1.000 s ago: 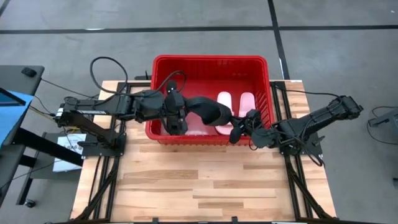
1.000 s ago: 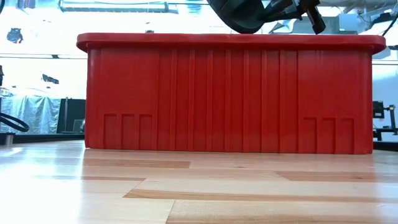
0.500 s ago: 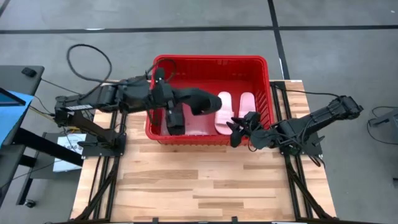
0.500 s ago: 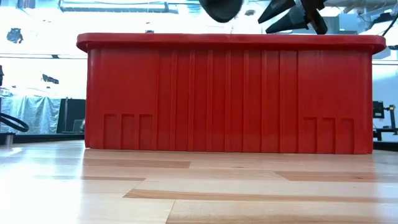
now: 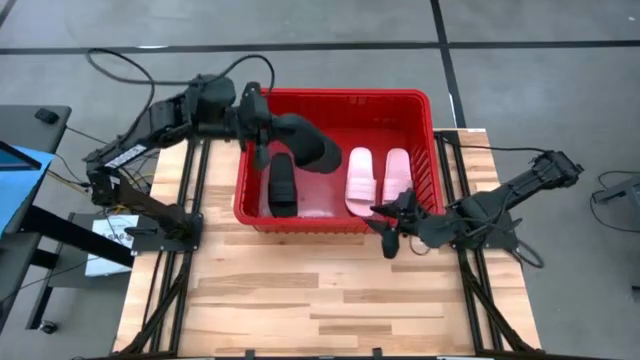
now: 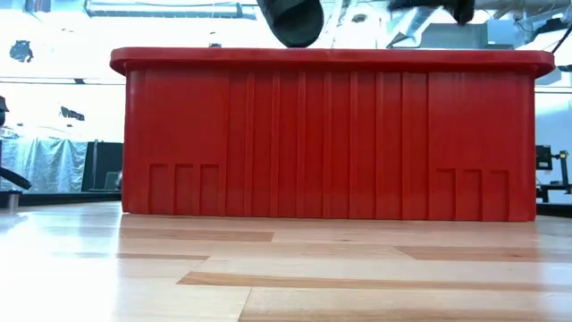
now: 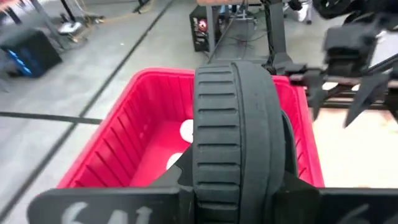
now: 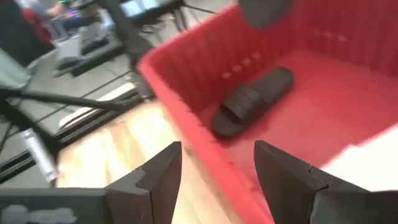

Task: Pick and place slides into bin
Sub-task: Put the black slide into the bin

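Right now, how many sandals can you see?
4. Two pink slides lie side by side in the red bin; one black slide lies on its floor; another black slide hangs over the bin, held by the left gripper.

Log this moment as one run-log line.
left gripper: holds black slide over bin | right gripper: open, over table beside bin | in bin: black slide, two pink slides
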### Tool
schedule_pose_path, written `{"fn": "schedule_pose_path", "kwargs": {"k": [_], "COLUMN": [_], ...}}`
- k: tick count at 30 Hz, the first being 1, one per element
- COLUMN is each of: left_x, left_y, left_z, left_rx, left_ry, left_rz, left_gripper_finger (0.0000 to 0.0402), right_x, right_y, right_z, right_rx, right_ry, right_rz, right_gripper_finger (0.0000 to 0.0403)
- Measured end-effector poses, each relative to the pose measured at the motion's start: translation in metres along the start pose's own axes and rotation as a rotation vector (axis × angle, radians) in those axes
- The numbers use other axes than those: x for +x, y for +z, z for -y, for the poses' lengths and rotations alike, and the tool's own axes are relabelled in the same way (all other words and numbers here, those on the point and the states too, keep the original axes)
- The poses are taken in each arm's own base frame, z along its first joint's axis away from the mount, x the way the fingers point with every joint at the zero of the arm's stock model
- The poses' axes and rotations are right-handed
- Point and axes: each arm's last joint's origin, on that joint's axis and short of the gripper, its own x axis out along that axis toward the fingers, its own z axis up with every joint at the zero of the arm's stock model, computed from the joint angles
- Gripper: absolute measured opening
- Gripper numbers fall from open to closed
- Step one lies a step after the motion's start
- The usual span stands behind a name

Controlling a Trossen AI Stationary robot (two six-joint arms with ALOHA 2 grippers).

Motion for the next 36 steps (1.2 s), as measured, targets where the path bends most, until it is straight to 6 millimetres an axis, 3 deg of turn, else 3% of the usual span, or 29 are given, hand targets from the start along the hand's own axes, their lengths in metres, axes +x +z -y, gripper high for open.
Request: {"fn": "schedule_pose_path", "kwargs": {"k": [7,15,20,28,36], "left_x": [0.021,0.039,0.049,0.086,0.121], "left_y": [-0.011,-0.025,-0.039,-0.067,-0.083], "left_z": [-0.022,-0.04,-0.056,-0.074,-0.09], "left_rx": [-0.058,-0.067,-0.066,-0.086,-0.101], "left_ry": [-0.147,-0.269,-0.316,-0.416,-0.423], "left_rz": [-0.054,-0.115,-0.183,-0.291,-0.302], "left_gripper_finger": [0.0041,0.0041,0.0041,0.0041,0.0041], "right_x": [-0.038,-0.068,-0.074,-0.084,-0.098], "right_y": [0.027,0.044,0.041,0.037,0.04], "right_z": [-0.028,-0.038,-0.041,-0.044,-0.024], "right_rx": [-0.083,-0.024,0.016,0.022,-0.03], "right_ry": [0.096,0.208,0.246,0.305,0.295], "right_rz": [0.129,0.162,0.142,0.116,0.085], "right_gripper_finger": [0.0173,0.0164,0.0164,0.0167,0.0167]}}
